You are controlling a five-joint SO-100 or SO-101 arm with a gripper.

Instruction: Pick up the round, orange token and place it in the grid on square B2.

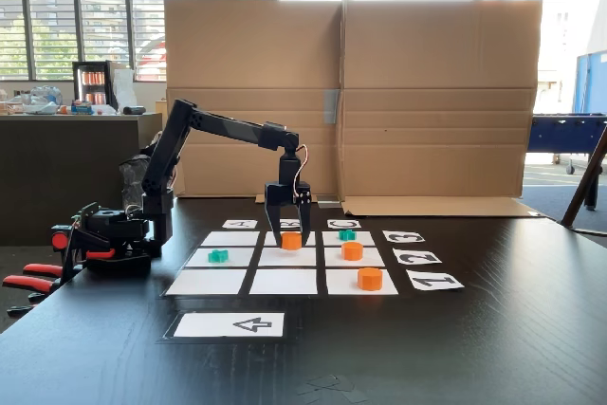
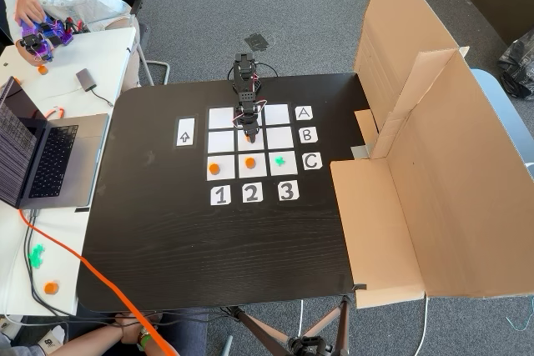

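Gripper is pointing straight down mid-frame in a fixed view, fingers straddling the round, orange token; can't tell if they're actually clamping it. Token is sitting low over the grid, around the middle column, back-to-centre rows; exact cell unclear. Two more orange tokens are lying right of it on the desk.

Strong daylight pours through the far windows, blowing out white above the cardboard screen in a fixed view. The black table shows soft sheen near us. The other fixed view is evenly lit, sharp, shadows faint.
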